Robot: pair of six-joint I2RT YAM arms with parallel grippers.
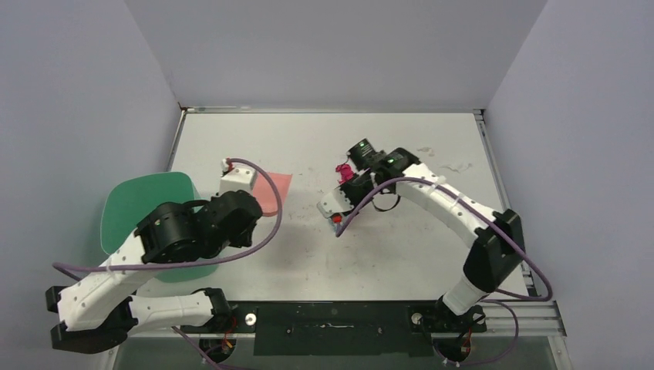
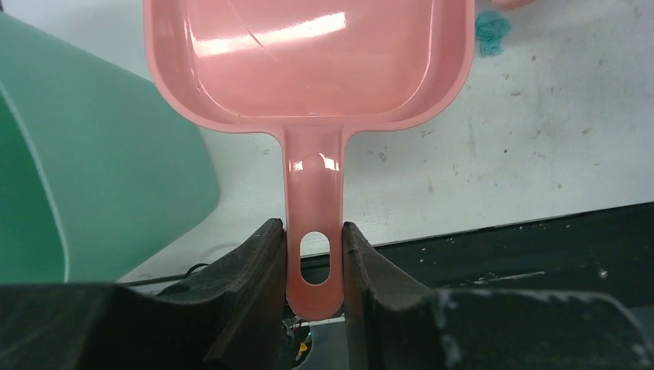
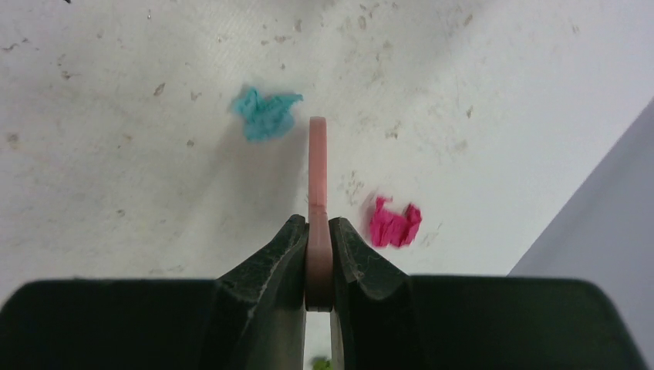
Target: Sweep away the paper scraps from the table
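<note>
Paper scraps (image 3: 266, 113) lie loose on the scuffed white table (image 3: 116, 193). Seen from the right wrist, a teal scrap (image 3: 266, 113) sits at 11 o'clock from the right gripper (image 3: 318, 231), and a magenta scrap (image 3: 395, 222) sits just beside it at 3 o'clock. That gripper is clamped on a thin pink strip seen edge-on, which reads as the handle of the hand brush (image 3: 317, 177). The bristles are out of sight. The handle points between the two scraps, probably so that either can be swept sideways. The left gripper (image 2: 314, 250) pinches the hanging-hole end of the pink dustpan's (image 2: 308, 62) handle. The pan's hollow faces up and its open mouth points away from the arm toward the back of the table, likely as a catching wall for the brush. No scrap shows in the visible part of the pan. The teal scrap lies near the pan's right wall, at 3 o'clock from its middle. From overhead, the mint-green bin (image 1: 146, 204) stands at 9 o'clock of the dustpan, near enough for tipping out a load. Sweeping looks barely begun.
</note>
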